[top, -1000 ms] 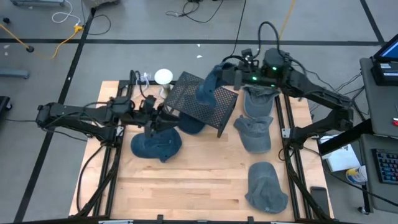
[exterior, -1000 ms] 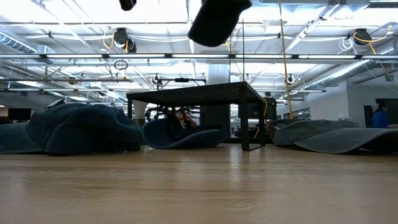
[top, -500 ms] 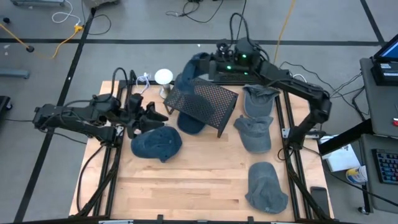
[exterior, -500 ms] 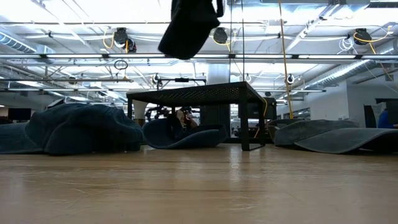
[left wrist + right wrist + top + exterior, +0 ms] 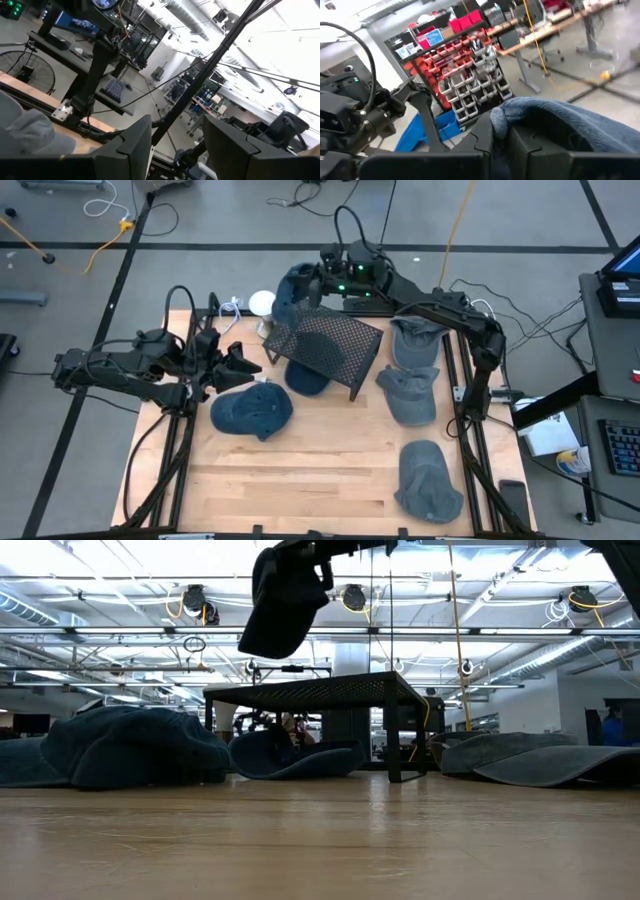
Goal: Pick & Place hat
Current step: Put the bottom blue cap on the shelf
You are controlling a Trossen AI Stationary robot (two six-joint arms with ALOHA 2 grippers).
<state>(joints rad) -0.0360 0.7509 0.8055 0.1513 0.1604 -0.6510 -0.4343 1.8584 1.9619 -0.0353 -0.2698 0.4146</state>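
Since a moment ago the right hand (image 5: 300, 280) has swung farther toward the far left of the surface (image 5: 300, 480), past the far edge of the black mesh stand (image 5: 325, 348), clamped on a blue hat (image 5: 291, 288) that dangles high in the air. Carrying it that high probably serves to clear the stand. The left hand (image 5: 240, 366) has drawn back toward the left edge, fingers spread and empty, high above the table where another blue hat (image 5: 250, 412) lies flat. Grey hats (image 5: 408, 395) wait along the right edge, likely for later picks.
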